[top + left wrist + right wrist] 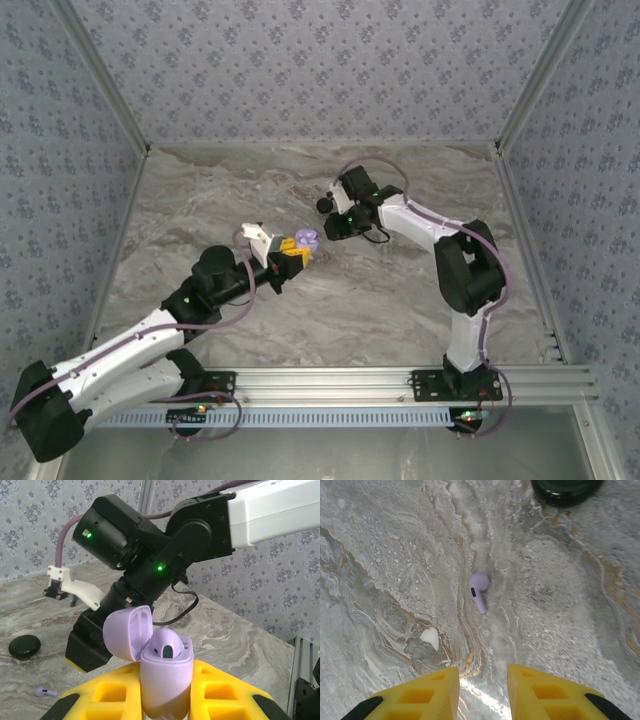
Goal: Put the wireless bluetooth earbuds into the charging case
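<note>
Half done: my left claw [162, 697] clamps the open lavender plastic charging case [167, 672] with one lavender earbud [166, 644] seated, while my right claw [482, 690], fingers apart and empty, hovers near the second lavender earbud [479, 591] lying loose on the grey marbled table [390, 555].

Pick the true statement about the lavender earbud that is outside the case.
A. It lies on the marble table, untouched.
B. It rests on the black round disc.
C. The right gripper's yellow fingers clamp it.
A: the right wrist view shows the earbud lying on the table, clear of the right gripper and the black disc.
</note>
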Controlling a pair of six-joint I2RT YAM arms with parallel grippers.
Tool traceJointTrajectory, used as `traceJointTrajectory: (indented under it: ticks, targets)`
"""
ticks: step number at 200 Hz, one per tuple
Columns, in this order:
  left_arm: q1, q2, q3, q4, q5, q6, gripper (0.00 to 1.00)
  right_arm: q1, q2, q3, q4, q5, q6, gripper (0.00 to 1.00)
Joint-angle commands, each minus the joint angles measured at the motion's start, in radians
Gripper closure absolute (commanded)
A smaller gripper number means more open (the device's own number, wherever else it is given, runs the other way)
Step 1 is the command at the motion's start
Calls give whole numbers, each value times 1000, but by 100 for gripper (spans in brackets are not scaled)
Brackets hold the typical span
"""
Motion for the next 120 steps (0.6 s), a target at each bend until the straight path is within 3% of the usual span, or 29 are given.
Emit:
traceJointTrajectory:
  ticks: [1, 120]
  targets:
    - [-8, -34, -10, -8, -16, 14, 89, 17, 50, 55, -60, -15, -41, 68]
    - [-8, -60, -23, -18, -36, 0, 88, 43, 223, 207, -120, -23, -80, 65]
